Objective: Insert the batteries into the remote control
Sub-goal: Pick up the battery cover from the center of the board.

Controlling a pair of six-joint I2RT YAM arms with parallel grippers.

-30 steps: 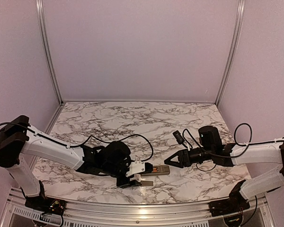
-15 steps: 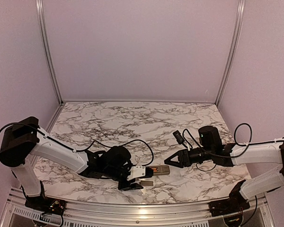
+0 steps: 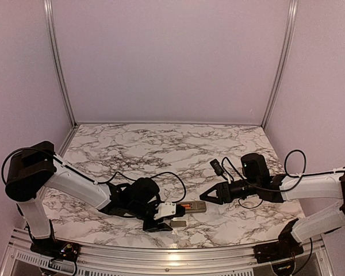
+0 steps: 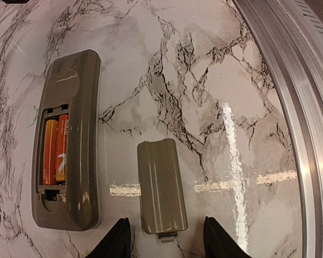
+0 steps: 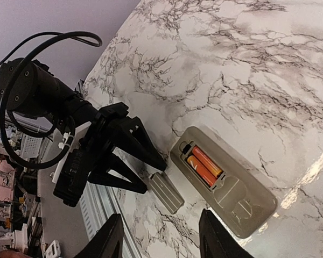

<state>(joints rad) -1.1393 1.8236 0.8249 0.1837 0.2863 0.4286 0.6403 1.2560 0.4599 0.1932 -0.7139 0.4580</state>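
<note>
The remote control (image 4: 70, 97) lies back-up on the marble table, its battery recess uncovered. Both orange batteries (image 4: 55, 150) sit side by side in that recess (image 5: 204, 165). In the top view the remote (image 3: 192, 207) is between the two arms. A loose grey cover plate (image 4: 160, 185) lies beside it, nearer the table's front. My left gripper (image 4: 167, 239) is open and low over the table, its fingers (image 5: 134, 145) straddling the cover's near end without touching it. My right gripper (image 5: 161, 236) is open and holds nothing, hovering just right of the remote (image 5: 226, 183).
An aluminium rail (image 4: 290, 80) runs along the table's front edge, close to the cover plate (image 3: 177, 222). Black cables loop over the left arm (image 5: 37, 43) and beside the right arm (image 3: 218, 167). Lilac walls enclose the table.
My left gripper has moved down over the cover plate, and its fingers have narrowed a little. The right arm and the remote have not moved.
</note>
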